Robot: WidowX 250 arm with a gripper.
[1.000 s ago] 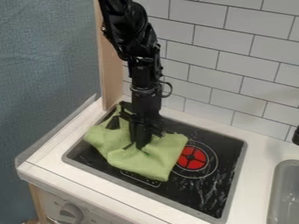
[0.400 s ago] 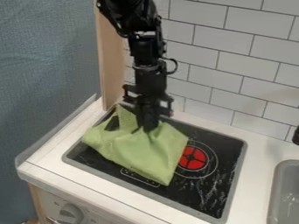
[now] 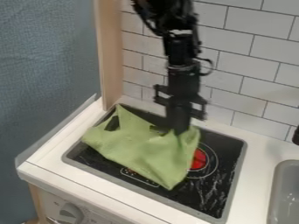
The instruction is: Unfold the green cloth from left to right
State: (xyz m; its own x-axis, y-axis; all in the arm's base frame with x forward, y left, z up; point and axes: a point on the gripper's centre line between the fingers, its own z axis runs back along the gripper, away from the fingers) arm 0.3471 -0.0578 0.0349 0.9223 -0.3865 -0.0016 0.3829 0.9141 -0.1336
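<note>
Nearest you, a knob (image 3: 71,213) sits on the toy kitchen's front; behind it, the green cloth (image 3: 146,148) lies rumpled across the black stovetop (image 3: 219,188), partly over the red burner (image 3: 199,160). Toward the far right of the cloth, your gripper (image 3: 179,130) clasps a pinched-up fold before the tiled wall (image 3: 227,57). To open the cloth well, you would do best to draw that fold rightward, low and steady, then lay it down flat; pull too high or hard and the left side may slide along. Since the earlier frames, your gripper has travelled right, taking the cloth's right side farther over the burner, while its left end has barely shifted.
</note>
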